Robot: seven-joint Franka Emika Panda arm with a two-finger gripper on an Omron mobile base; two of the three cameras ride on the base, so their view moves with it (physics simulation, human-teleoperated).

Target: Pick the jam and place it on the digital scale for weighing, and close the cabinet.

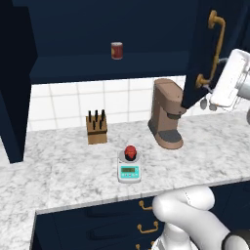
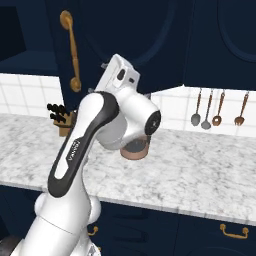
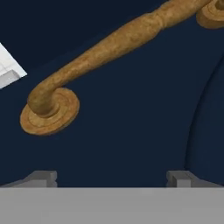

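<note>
From the left base view, my hand sits at three o'clock against the cabinet [image 1: 202,44] door, just by the lower end of its brass handle [image 1: 216,49]; my claw's fingers show in front of the door. The jam [image 1: 130,153] stands upright on the scale [image 1: 129,167], mid-counter, red lid up. A red can [image 1: 116,50] stands on the shelf at twelve.

From the right, my own arm blocks the counter; jam and scale are hidden.

Through the hand view, my claw [image 3: 113,178] is spread wide, gripping nothing, the door panel close before it. The handle runs from nine o'clock up towards one, its top cut off.
</note>
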